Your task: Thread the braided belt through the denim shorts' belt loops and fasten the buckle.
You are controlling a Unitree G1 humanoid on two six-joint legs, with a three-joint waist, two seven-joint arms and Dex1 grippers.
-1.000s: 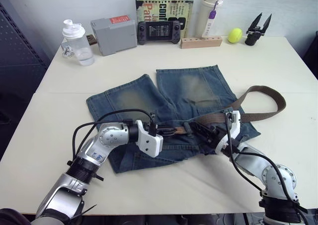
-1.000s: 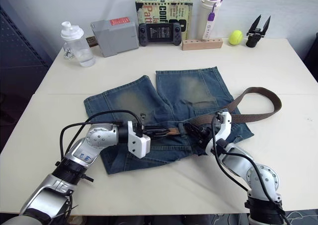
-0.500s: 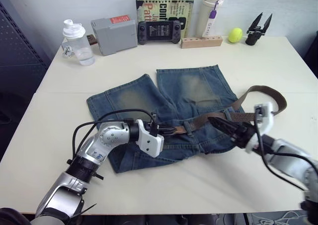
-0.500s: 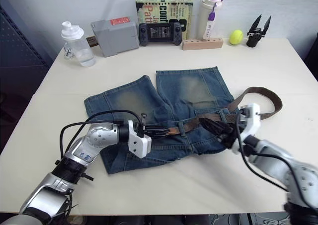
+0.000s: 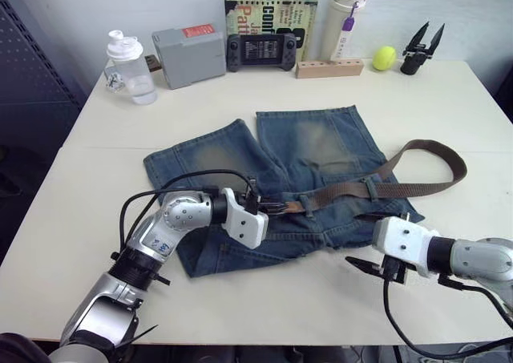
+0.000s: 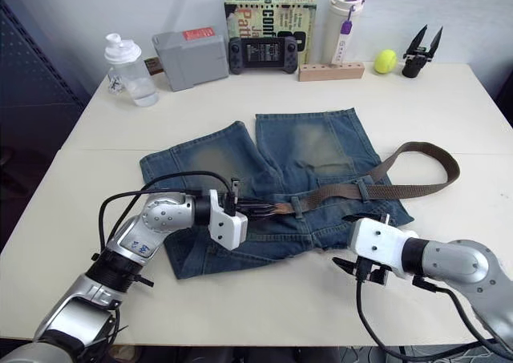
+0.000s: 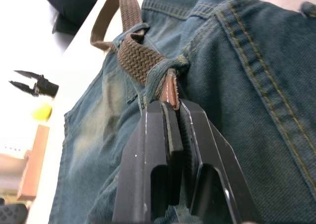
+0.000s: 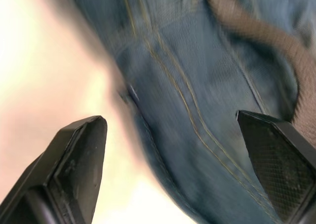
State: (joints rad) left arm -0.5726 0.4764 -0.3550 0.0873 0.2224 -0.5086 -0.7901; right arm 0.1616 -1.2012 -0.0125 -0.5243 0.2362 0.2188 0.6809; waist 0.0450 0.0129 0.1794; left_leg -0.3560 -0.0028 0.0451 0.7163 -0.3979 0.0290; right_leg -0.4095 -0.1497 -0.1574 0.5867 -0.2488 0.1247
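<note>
I am seeing the left gripper [image 7: 170, 110] pinching the braided belt's [image 5: 377, 188] tan end at the denim shorts' [image 5: 313, 151] waistband; the buckle is hidden. The right gripper [image 8: 173, 135] is hovering wide open over the table [image 5: 264, 299], holding nothing.

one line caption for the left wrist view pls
Left pincer shut on the tan leather end of the brown braided belt, just past a blue denim belt loop.

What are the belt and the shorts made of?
The belt looks like woven brown cord or elastic: the left wrist view shows a braided weave, with a smooth tan, leather-like end pinched in the left claw. The shorts look like faded blue denim, with twill texture and tan stitching.
</note>
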